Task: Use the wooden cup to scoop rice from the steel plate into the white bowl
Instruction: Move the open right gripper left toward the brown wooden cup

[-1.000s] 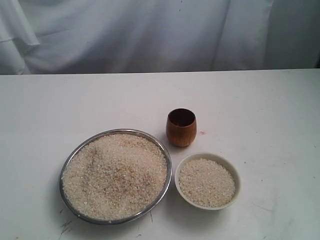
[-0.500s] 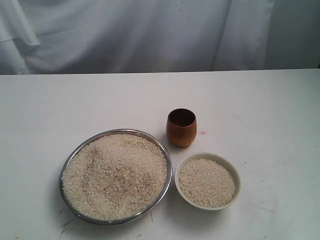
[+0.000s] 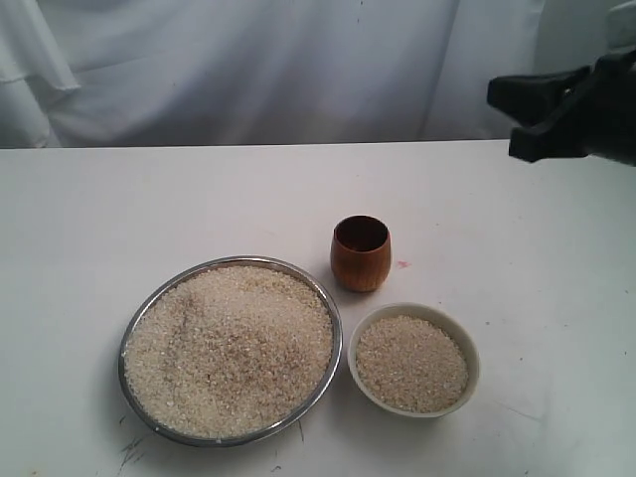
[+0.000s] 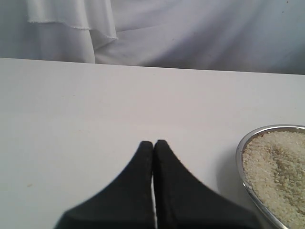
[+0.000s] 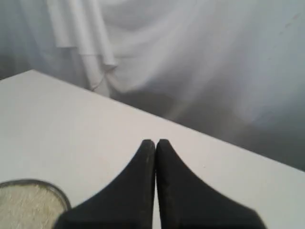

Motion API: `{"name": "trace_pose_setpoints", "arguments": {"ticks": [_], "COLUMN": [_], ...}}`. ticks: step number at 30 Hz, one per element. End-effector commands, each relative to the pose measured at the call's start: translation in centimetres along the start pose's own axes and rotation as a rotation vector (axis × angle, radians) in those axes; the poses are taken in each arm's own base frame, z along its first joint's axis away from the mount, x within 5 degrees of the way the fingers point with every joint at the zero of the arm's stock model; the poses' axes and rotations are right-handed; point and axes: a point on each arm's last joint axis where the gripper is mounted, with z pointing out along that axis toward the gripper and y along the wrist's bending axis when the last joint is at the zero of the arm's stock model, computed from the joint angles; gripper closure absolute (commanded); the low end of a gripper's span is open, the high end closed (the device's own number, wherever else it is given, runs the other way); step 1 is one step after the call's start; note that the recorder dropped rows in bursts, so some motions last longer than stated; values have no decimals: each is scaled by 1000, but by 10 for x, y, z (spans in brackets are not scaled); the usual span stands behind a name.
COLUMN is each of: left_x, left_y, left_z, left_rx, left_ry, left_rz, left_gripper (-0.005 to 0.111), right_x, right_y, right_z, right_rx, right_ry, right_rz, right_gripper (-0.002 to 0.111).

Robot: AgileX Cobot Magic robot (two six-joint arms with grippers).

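The steel plate (image 3: 238,261) lies at the front left of the table, heaped with rice (image 3: 229,348). To its right sits the white bowl (image 3: 412,309), also holding rice. The wooden cup (image 3: 361,253) stands upright and free behind the gap between them. My right gripper (image 3: 502,117) hangs high at the far right, well away from the cup; the right wrist view shows it (image 5: 156,141) shut and empty. My left gripper (image 4: 153,142) is shut and empty over bare table, beside the steel plate (image 4: 240,148). It is out of the exterior view.
White cloth (image 3: 298,70) hangs behind the table's far edge. A small pink spot (image 3: 402,264) marks the table right of the cup. A rice-filled dish (image 5: 28,200) shows at the right wrist view's corner; I cannot tell which one.
My right gripper has come into the exterior view at the upper right. The plate, bowl and cup have not moved.
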Motion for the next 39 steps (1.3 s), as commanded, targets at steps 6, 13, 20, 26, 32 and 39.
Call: {"name": "trace_pose_setpoints", "arguments": {"ticks": [6, 13, 20, 26, 32, 39], "left_x": [1, 1, 1, 1, 1, 1], "left_y": [0, 0, 0, 0, 0, 0], "left_z": [0, 0, 0, 0, 0, 0], "left_rx": [-1, -1, -1, -1, -1, -1], "left_ry": [-6, -6, -6, -6, -6, -6], "left_rz": [-3, -3, -3, -3, -3, -3], "left_gripper": [107, 107, 107, 107, 107, 107], "right_x": [49, 53, 61, 83, 98, 111], "right_y": [-21, -23, -31, -37, -44, -51], "right_z": [38, 46, 48, 59, 62, 65], "right_rx": [-244, -260, -203, -194, -228, -392], "right_ry": [268, 195, 223, 194, 173, 165], "right_rz": [-230, -233, -328, -283, -345, -172], "right_gripper": [74, 50, 51, 43, 16, 11]}}
